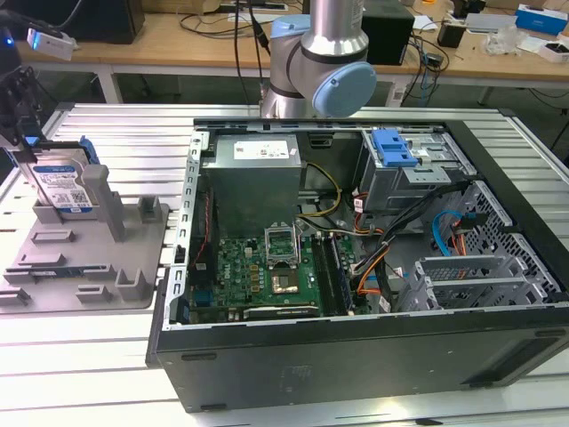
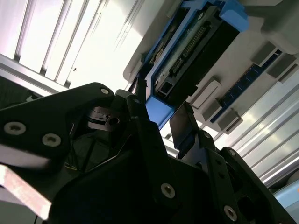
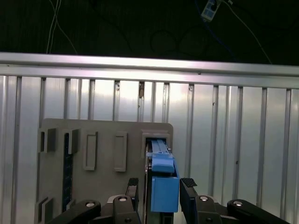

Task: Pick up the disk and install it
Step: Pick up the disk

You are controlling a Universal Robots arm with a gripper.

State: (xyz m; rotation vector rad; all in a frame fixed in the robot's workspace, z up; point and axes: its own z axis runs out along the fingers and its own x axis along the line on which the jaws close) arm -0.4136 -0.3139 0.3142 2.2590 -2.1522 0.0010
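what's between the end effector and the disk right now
Nothing visible. In the first wrist view the end effector is open, one finger on each side of the blue carrier of the disk, which stands upright in the grey tray.

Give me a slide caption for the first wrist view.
Open black gripper straddling the blue-framed silver hard disk, which stands in a grey plastic tray on a slatted metal table.

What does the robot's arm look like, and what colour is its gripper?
The arm is a shiny silver tube with chunky grey joints and a round light-blue cap. The gripper is black, built from jointed bars dotted with round silver screws.
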